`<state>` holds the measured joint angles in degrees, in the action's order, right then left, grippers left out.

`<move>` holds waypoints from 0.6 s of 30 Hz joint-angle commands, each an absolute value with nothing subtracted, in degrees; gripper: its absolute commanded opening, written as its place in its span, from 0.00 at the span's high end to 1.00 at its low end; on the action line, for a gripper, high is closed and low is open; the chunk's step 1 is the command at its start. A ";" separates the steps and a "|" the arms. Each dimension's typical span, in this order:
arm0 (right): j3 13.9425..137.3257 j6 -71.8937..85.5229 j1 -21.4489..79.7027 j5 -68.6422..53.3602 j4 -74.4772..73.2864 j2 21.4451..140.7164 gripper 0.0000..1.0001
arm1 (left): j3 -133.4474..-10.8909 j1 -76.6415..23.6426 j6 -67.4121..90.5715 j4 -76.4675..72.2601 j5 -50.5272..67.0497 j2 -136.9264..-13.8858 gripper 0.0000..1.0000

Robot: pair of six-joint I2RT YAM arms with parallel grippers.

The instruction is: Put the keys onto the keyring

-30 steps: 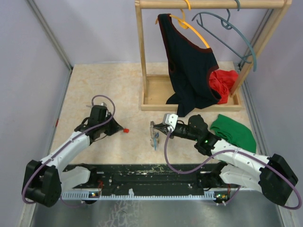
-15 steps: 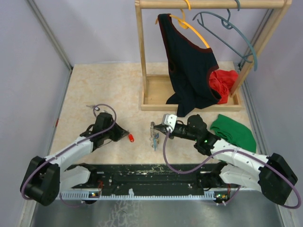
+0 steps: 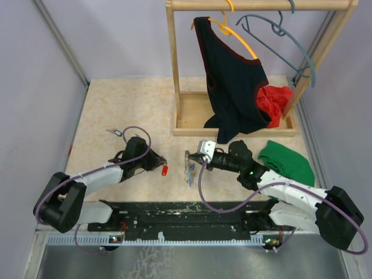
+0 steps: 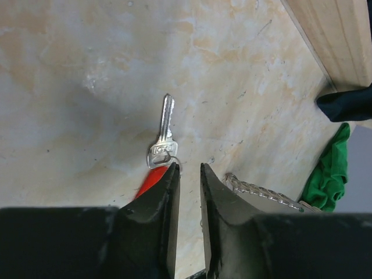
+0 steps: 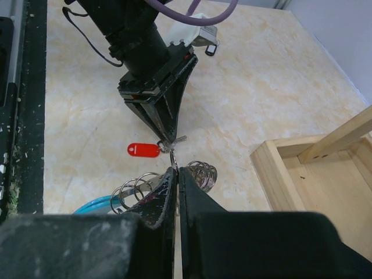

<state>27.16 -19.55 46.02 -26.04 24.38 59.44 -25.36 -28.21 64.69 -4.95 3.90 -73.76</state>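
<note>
Fixed overhead looking down, close wrist views facing inward, sharing red key tag (image 5: 143,150)

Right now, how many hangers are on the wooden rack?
2. An orange hanger holds the black top on the left of the wooden rack; a grey-blue hanger hangs empty to its right. I see none hidden.

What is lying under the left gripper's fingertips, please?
A silver key lies flat on the table just ahead of the left gripper; its red tag is partly hidden behind one finger.
</note>
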 commanded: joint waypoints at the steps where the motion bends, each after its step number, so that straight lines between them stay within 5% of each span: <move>1: 30.77 -20.48 46.49 -26.78 25.88 59.74 1.00 | -28.85 -28.78 56.66 -6.46 4.50 -73.09 0.71; 8: 31.81 -20.74 46.51 -27.53 24.40 60.77 1.00 | -31.81 -28.74 33.18 1.77 1.62 -66.49 0.47; 18: 32.88 -20.51 46.50 -29.53 22.78 60.75 1.00 | -34.18 -28.74 12.89 -0.70 12.93 -65.87 0.40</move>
<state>29.41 -20.43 46.02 -27.49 21.96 60.88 -33.69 -28.58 22.41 2.39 6.79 -67.37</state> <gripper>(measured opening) 0.008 0.600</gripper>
